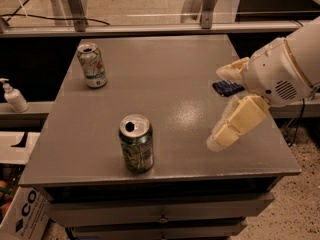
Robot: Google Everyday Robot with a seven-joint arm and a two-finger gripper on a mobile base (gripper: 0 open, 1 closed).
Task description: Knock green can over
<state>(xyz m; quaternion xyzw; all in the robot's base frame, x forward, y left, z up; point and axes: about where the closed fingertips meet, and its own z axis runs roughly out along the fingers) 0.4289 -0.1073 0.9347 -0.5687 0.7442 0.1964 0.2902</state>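
Observation:
The green can [136,144] stands upright near the front edge of the grey table [165,84], its silver top open. My gripper [216,109] comes in from the right, above the table's right side. It is open and empty, with one cream finger [233,70] up and the other finger [235,126] pointing down-left. It is well to the right of the green can and apart from it.
A paler, mostly white can [92,65] stands upright at the table's back left. A small blue object [226,87] lies at the right edge, partly behind my gripper. A soap dispenser [13,97] stands on a ledge to the left. Drawers are below the tabletop.

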